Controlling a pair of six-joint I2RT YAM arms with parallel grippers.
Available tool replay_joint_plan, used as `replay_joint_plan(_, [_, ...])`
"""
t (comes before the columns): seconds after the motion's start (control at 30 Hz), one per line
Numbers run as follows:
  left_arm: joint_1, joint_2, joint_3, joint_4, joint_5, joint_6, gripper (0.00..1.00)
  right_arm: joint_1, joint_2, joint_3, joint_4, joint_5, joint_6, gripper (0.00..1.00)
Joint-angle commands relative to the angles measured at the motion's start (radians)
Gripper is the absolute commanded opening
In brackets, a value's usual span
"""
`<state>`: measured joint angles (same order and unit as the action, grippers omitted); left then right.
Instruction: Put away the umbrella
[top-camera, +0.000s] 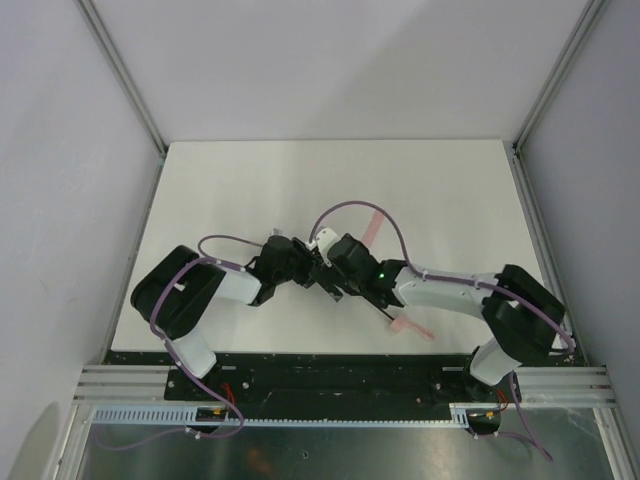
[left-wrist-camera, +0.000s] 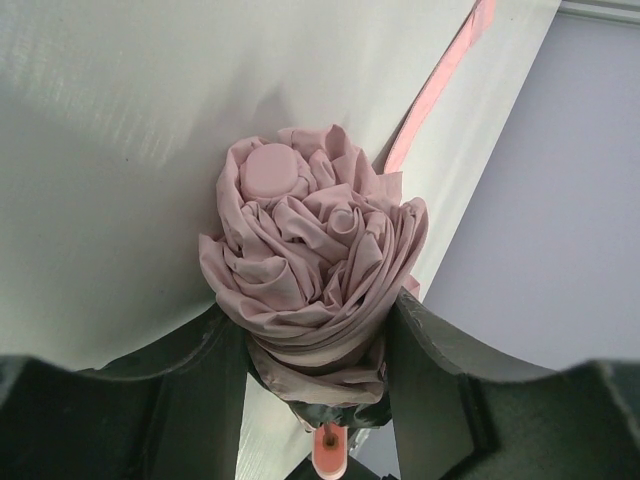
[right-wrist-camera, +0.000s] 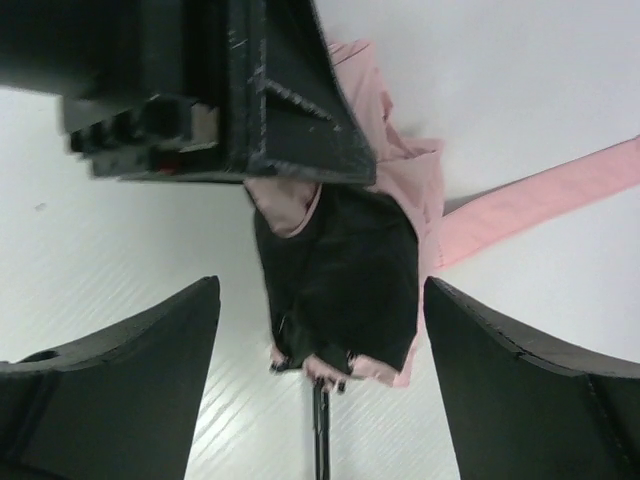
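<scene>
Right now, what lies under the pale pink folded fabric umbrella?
The white table and a flat pink strap running out from behind it. The left gripper is closed on the umbrella; whatever lies directly below the bundle is covered.

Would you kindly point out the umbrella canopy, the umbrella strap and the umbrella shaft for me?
umbrella canopy (left-wrist-camera: 310, 250), left wrist view, on the bunched pink fabric.
umbrella strap (right-wrist-camera: 540, 205), right wrist view, mid-length of the pink band.
umbrella shaft (right-wrist-camera: 320, 430), right wrist view, on the thin black rod.
</scene>
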<state>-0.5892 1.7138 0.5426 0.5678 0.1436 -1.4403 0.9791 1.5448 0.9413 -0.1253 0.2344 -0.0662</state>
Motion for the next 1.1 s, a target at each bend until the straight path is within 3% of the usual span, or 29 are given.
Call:
replay_joint_plan(0.0, [-0.011, 0.057, -0.027, -0.206, -0.055, 0.074, 0.21, 0.025, 0.089, 0.012, 0.18, 0.214, -0.077, 0.85])
replay_joint_plan(0.2, [-0.011, 0.055, -0.033, -0.206, -0.057, 0.065, 0.21, 0.029, 0.194, 0.021, 0.242, 0.223, -0.087, 0.84])
replay_joint_plan(0.3, [-0.01, 0.057, -0.032, -0.206, -0.055, 0.064, 0.21, 0.027, 0.25, 0.039, 0.228, 0.251, -0.08, 0.76])
replay_joint_plan(0.33, [-0.01, 0.058, -0.032, -0.207, -0.054, 0.063, 0.21, 0.026, 0.265, 0.042, 0.22, 0.254, -0.074, 0.69])
replay_joint_plan(0.5, [-0.012, 0.039, -0.033, -0.207, -0.057, 0.074, 0.22, -0.016, 0.302, 0.032, 0.111, 0.19, 0.031, 0.13])
replay_joint_plan(0.57, [-0.015, 0.029, -0.036, -0.205, -0.063, 0.082, 0.23, -0.029, 0.3, 0.001, 0.102, 0.137, 0.065, 0.03])
replay_joint_plan(0.77, [-0.014, -0.02, -0.038, -0.202, -0.071, 0.108, 0.34, -0.103, 0.319, -0.049, 0.077, -0.098, 0.118, 0.0])
replay_joint_plan(0.97, [0.0, -0.177, -0.059, -0.203, -0.096, 0.152, 0.66, -0.233, 0.316, -0.086, 0.086, -0.469, 0.117, 0.0])
replay_joint_plan(1.07, [0.028, -0.254, -0.082, -0.203, -0.086, 0.172, 0.75, -0.325, 0.336, -0.09, 0.104, -0.713, 0.145, 0.0])
